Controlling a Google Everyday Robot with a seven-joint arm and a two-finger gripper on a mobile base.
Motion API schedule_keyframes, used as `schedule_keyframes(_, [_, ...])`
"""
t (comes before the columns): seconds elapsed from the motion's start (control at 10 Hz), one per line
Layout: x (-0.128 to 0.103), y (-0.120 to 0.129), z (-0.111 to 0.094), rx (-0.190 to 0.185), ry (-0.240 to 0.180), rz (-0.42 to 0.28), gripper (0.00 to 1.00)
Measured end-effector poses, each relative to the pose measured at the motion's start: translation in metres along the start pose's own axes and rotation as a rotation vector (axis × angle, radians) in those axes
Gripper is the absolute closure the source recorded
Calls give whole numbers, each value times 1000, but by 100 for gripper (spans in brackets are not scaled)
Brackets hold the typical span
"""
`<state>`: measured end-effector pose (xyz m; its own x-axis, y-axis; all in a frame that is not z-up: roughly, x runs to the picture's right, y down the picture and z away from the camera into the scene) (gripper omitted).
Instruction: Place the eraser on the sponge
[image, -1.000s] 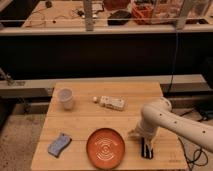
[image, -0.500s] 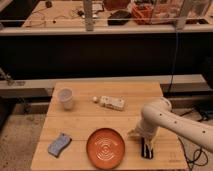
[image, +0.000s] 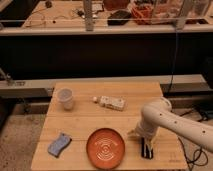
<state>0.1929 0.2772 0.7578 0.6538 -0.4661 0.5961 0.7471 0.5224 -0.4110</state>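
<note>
The sponge (image: 60, 144), a small blue-grey pad with wavy edges, lies flat at the table's front left. The whitish speckled thing lying at the back middle looks to be a bottle, with its round white cap at the left end. My gripper (image: 146, 149) is a dark shape pointing down at the tabletop near the front right, below the white arm (image: 160, 117). It is right of the orange plate, far from both the bottle and the sponge.
An orange plate (image: 105, 147) with white rings sits at the front middle, between the sponge and the gripper. A white cup (image: 65, 98) stands at the back left. The wooden table (image: 145, 95) ends close to the gripper on the right and front.
</note>
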Motion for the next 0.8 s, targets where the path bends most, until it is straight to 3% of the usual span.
schedule_keyframes(0.8, [0, 0, 1, -7, -9, -3, 20])
